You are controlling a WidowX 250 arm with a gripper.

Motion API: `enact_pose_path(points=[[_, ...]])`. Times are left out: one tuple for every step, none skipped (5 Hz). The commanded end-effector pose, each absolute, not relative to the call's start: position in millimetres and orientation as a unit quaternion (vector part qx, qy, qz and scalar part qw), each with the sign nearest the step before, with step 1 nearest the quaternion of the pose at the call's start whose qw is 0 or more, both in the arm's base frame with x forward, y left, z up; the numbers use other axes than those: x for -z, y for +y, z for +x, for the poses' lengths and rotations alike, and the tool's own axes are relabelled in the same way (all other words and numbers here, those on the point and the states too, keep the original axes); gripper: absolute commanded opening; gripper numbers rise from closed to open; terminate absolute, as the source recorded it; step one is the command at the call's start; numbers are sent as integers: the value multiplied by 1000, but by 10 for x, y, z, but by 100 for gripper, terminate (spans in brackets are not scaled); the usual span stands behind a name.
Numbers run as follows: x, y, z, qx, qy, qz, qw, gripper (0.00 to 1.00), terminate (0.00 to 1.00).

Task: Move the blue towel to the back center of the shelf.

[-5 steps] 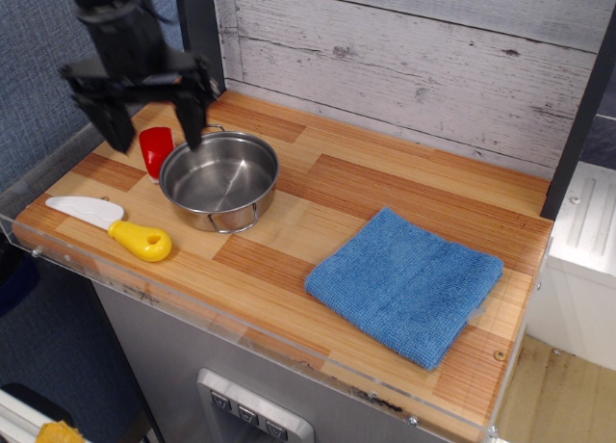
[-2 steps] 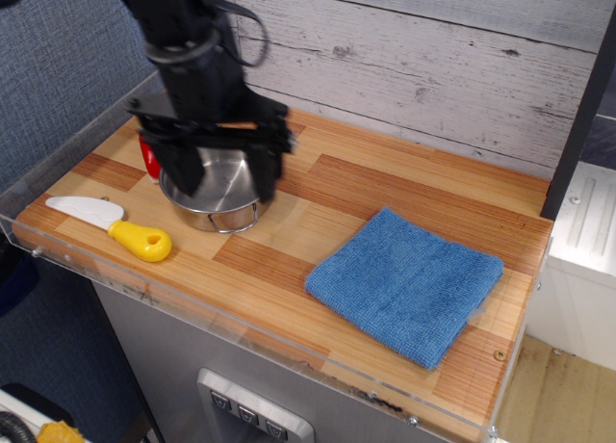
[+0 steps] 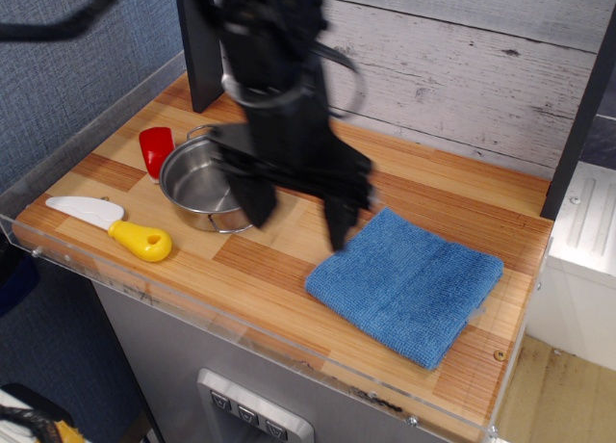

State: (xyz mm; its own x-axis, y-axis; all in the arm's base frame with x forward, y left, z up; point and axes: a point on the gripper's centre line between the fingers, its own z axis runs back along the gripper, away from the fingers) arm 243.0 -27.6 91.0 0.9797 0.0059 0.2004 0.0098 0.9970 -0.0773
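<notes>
The blue towel (image 3: 408,283) lies folded flat on the front right of the wooden shelf (image 3: 433,188). My gripper (image 3: 298,221) hangs open above the shelf's middle, blurred by motion. Its left finger is over the pot's right rim and its right finger (image 3: 341,223) is just above the towel's left corner. Nothing is between the fingers. The back center of the shelf is partly hidden behind my arm.
A steel pot (image 3: 200,185) stands left of center, partly hidden by my gripper. A red cup (image 3: 156,150) stands behind it to the left. A knife with a yellow handle (image 3: 139,240) and a white blade lies at the front left. A clear acrylic rim (image 3: 241,327) edges the front.
My gripper has swept from the back left, over the pot, rightward and forward to the towel's left corner. It has stayed open. The towel, pot, cup and knife have not moved.
</notes>
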Motion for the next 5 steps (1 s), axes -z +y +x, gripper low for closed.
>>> enact_pose_path(points=[[-769, -566, 2487, 48, -106, -24, 993, 100, 0], [-636, -635, 2606, 60, -99, -17, 993, 100, 0], [-535, -671, 2728, 54, -96, -18, 994, 100, 0], [-484, -694, 2866, 49, -97, -15, 994, 100, 0], [-384, -690, 2936, 42, -92, -13, 995, 100, 0]])
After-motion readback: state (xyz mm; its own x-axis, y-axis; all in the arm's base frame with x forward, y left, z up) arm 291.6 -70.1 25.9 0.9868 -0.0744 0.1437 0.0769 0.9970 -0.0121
